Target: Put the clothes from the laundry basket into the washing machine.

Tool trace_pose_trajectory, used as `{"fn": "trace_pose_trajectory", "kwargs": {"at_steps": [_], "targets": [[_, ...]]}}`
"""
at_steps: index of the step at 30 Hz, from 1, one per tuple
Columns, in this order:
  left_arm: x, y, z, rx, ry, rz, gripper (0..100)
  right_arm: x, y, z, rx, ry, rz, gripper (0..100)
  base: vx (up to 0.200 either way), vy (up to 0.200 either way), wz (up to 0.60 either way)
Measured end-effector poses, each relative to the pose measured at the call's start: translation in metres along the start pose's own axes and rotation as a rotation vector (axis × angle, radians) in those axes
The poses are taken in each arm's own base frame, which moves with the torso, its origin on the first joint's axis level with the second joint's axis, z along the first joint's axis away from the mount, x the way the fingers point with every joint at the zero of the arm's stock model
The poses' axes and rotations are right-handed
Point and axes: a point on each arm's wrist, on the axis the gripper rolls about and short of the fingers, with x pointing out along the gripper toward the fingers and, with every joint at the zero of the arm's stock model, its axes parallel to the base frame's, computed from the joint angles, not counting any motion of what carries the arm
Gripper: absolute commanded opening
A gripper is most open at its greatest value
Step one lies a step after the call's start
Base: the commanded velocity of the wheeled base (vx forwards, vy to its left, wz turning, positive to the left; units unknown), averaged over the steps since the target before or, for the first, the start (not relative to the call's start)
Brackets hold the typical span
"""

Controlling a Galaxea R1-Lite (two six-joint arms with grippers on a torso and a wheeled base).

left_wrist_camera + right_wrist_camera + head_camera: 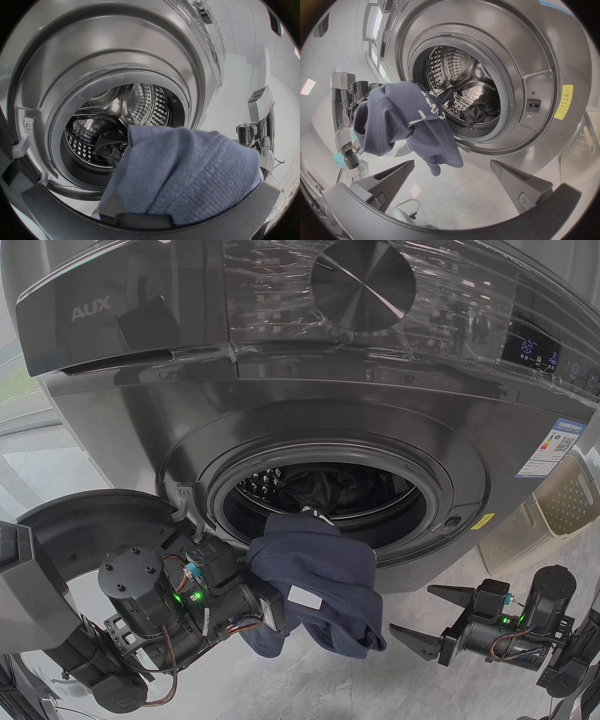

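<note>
**A:** Left gripper (282, 609), status?

**B:** Pinched on the navy garment (325, 577). Its fingers are buried under the cloth. The garment hangs from it clear of the floor, in front of the lower rim of the washing machine (350, 409) opening.

**A:** Is the cloth touching the rim?

**B:** Cannot tell. In the head view its top fold overlaps the rim's lower edge, and the right wrist view puts it towards the hinge side. White print on one fold, not legible.

**A:** Right gripper (426, 616)?

**B:** Spread wide and holding nothing. It is low, off the machine's front right corner and well apart from the garment.

**A:** The drum?

**B:** A dark garment (481, 109) lies crumpled on the bottom of the drum (147, 103). What kind of garment it is cannot be made out.

**A:** The door (94, 527)?

**B:** Open, swung to the left. The left arm covers much of it.

**A:** The laundry basket (562, 502)?

**B:** Beige and perforated, on the floor just beside the machine's right side. The frame edge cuts it off, and its inside is only partly visible.
</note>
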Motion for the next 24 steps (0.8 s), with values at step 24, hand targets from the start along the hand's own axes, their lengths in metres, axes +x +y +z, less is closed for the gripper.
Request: {"fn": "trace_pose_trajectory", "kwargs": {"at_steps": [24], "targets": [[0.055, 0.014, -0.016, 0.016, -0.044, 0.126, 0, -0.003, 0.018, -0.003, -0.013, 0.022, 0.079, 100, 0.000, -0.008, 0.00]]}}
